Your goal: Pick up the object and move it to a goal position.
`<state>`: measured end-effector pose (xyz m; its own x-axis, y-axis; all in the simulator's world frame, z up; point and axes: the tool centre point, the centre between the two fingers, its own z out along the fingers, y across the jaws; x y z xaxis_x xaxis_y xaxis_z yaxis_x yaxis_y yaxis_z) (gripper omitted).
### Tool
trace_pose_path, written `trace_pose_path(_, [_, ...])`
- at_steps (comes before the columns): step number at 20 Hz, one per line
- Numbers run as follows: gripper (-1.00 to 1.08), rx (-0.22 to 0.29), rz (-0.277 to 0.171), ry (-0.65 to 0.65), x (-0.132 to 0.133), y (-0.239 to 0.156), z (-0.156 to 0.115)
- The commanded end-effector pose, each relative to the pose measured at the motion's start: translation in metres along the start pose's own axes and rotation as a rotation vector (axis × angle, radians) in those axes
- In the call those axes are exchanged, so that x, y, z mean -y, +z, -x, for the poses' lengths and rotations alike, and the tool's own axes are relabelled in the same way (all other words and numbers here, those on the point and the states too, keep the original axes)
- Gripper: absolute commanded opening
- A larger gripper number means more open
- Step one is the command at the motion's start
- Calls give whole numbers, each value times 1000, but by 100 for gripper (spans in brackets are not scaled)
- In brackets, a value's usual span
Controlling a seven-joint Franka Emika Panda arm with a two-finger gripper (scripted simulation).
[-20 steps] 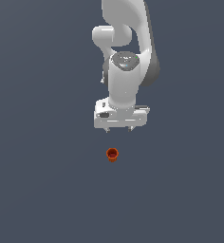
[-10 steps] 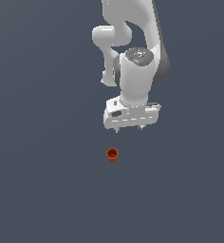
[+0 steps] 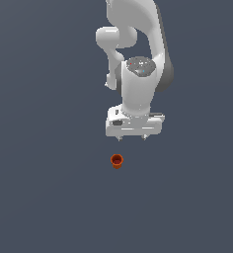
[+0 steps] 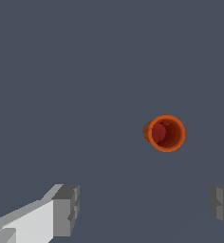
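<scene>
A small orange-red cup (image 3: 117, 160) is seen resting on the plain dark grey surface (image 3: 44, 188), apart from everything else. It is a short cylinder with a round rim, a bright orange lip and a darker red hollow; in the wrist view the cup (image 4: 165, 133) is looked into almost straight down its mouth, with a sliver of its outer wall showing on one side. No edge or corner of the surface is shown in either view, so the cup's place on it cannot be given that way; in the exterior view it lies near the middle of the picture.

The white gripper (image 3: 132, 138) is held above the cup, clear of it and slightly toward the exterior view's right. Its fingers (image 4: 66, 210) are spread wide and nothing is held between them. The fingertips appear very small in the exterior view, so their height above the surface is probably modest but cannot be judged well.
</scene>
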<state>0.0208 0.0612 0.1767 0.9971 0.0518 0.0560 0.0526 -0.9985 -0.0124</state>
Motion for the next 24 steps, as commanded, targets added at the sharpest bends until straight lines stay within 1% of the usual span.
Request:
trace_pose_path(1, [100, 6, 0, 45, -6, 8, -4])
trace_pose_path(10, [100, 34, 9, 291, -38, 54, -22])
trace_pose_path(14, [100, 43, 16, 379, -50, 71, -27])
trace_pose_path(19, [100, 50, 23, 448, -59, 85, -30])
trace_pose_path(24, [100, 52, 25, 471, -62, 90, -31])
